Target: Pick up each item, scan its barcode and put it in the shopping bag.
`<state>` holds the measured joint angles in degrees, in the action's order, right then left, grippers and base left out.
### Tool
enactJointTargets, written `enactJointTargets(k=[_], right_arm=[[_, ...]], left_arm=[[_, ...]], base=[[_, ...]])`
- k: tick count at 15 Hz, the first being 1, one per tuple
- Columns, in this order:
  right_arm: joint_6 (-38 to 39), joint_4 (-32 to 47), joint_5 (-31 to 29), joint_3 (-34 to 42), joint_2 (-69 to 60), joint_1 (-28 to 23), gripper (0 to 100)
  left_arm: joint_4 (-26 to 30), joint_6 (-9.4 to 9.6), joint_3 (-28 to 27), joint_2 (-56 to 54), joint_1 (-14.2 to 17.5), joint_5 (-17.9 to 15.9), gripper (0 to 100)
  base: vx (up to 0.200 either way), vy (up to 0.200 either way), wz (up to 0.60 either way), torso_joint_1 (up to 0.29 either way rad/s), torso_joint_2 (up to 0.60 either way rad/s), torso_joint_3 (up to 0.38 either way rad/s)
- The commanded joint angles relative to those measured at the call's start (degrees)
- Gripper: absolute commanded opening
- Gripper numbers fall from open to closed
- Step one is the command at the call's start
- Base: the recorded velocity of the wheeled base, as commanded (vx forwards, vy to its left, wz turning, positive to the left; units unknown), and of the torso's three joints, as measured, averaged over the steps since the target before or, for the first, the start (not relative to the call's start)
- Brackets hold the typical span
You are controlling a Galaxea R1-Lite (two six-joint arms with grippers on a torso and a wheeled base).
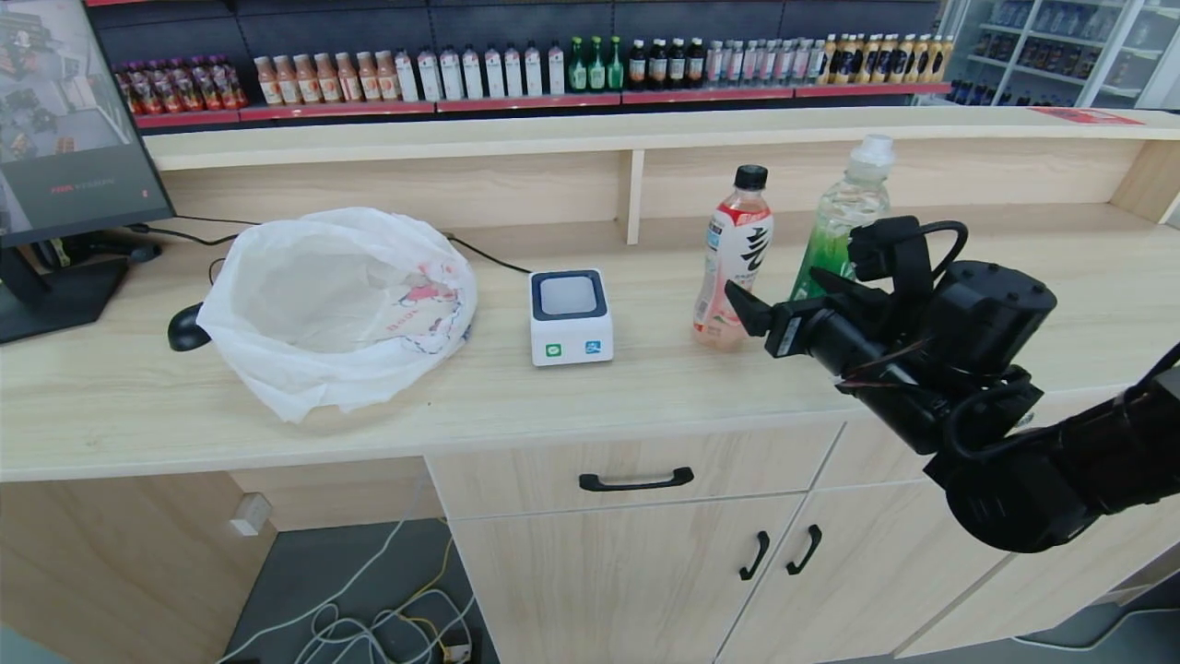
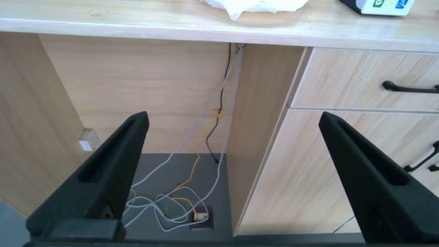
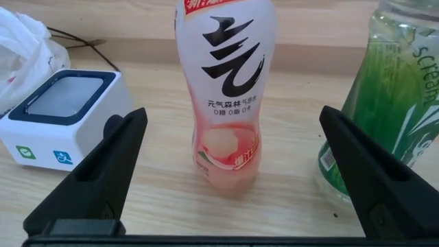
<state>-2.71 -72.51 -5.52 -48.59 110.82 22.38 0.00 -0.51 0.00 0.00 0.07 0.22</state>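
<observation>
**Right gripper wide open in front of the pink bottle, left gripper just above counter height**

Head view: the pink bottle (image 1: 735,258) stands upright on the counter (image 1: 645,397), well back from its front edge. The green bottle (image 1: 843,221) is just beside it on the right, with a narrow gap between them. The right gripper (image 1: 770,304) sits level with the pink bottle's lower half, facing it. The scanner (image 1: 571,316) stands apart to the left with bare counter on both sides. The shopping bag (image 1: 341,304) lies further left, its mouth open, and its lower fold is near the counter's front edge. A mouse (image 1: 187,327) sits touching or just beside the bag's left side.

Left wrist view: the left gripper (image 2: 233,137) is spread wide and holds nothing. It is held a little higher than the counter's front edge (image 2: 137,27), facing the open bay where cables (image 2: 178,199) lie on the floor.

Right wrist view: the right gripper (image 3: 233,123) is spread wide and holds nothing. The pink bottle (image 3: 223,89) stands ahead, centred between the fingers with open room on each side. The green bottle (image 3: 391,103) stands close beyond one finger (image 3: 363,165), and the scanner (image 3: 62,120) beyond the other.
</observation>
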Motion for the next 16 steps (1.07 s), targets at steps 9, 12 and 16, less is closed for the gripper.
enactJointTargets(k=[9,12,16], right_arm=[[1.0,0.1,0.0,-9.4,8.0,0.4,100],[1.6,0.0,0.0,-10.5,9.6,0.2,100],[2.4,0.0,0.0,-13.5,12.0,-0.6,100]], left_arm=[[0.0,-0.02,0.0,0.0,0.0,0.0,100],[0.0,-0.02,0.0,0.0,0.0,0.0,100],[0.0,-0.02,0.0,0.0,0.0,0.0,100]], base=[[0.0,0.0,0.0,0.0,0.0,0.0],[0.0,0.0,0.0,0.0,0.0,0.0],[0.0,0.0,0.0,0.0,0.0,0.0]])
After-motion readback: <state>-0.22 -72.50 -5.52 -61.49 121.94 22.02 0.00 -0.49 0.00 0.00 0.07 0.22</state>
